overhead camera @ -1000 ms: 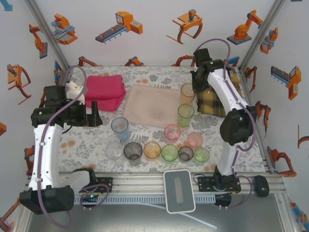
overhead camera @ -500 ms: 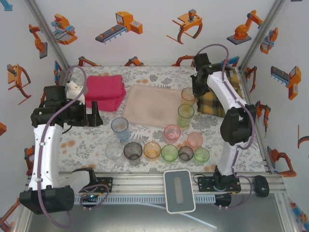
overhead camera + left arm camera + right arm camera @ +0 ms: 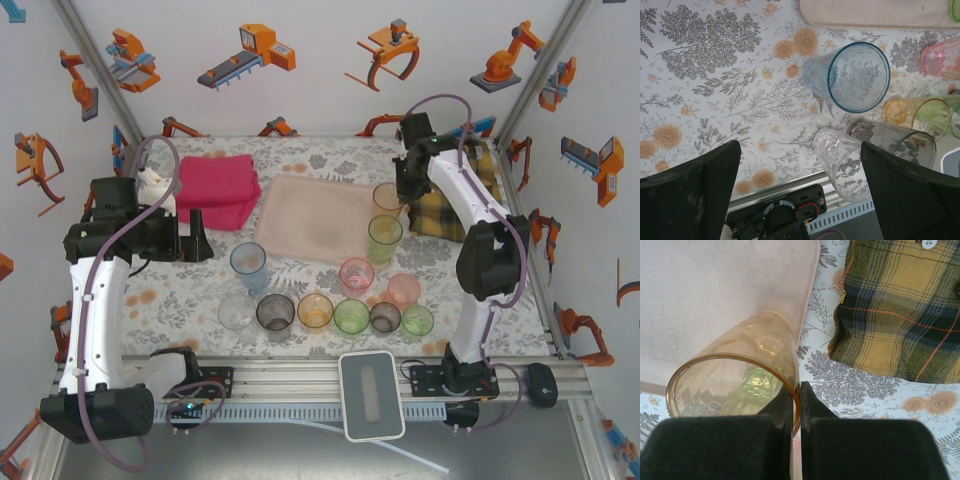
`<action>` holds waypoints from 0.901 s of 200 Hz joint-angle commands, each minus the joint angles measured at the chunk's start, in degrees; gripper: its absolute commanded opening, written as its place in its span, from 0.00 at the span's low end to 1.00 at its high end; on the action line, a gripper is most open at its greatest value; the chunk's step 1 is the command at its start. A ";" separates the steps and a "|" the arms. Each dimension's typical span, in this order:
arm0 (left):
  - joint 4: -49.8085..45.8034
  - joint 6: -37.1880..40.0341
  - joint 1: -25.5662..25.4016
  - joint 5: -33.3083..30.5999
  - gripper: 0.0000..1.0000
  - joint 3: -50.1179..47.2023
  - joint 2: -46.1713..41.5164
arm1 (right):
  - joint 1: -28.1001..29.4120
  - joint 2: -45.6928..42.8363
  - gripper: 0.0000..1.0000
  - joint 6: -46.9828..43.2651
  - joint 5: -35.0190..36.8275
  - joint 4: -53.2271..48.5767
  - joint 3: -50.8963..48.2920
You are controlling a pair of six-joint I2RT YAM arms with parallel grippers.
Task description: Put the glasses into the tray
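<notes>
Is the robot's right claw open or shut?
Shut. In the right wrist view the right gripper pinches the rim of the orange glass, with its two fingers nearly touching.

Tray (image 3: 315, 220) sits between towel (image 3: 215, 188) (left) and shirt (image 3: 433, 219), tumblers (image 3: 315, 310) in front.

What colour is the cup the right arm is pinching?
The glass is orange; right wrist view shows it best.

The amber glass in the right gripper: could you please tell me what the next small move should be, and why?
Probably shift it a little toward the middle of the tray before lowering. The right gripper is shut on the rim of the amber glass, which is at the tray's right edge, and the tray holds a green glass already.
</notes>
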 commanded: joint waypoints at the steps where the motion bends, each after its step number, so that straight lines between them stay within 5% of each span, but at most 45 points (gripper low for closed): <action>1: -1.09 0.43 0.47 1.03 0.97 -0.13 -0.35 | -0.41 0.34 0.05 0.56 -0.86 0.81 -0.50; 180: -1.18 0.43 0.70 1.44 0.97 -0.37 -0.78 | -0.42 1.94 0.27 0.72 -1.39 0.95 -1.47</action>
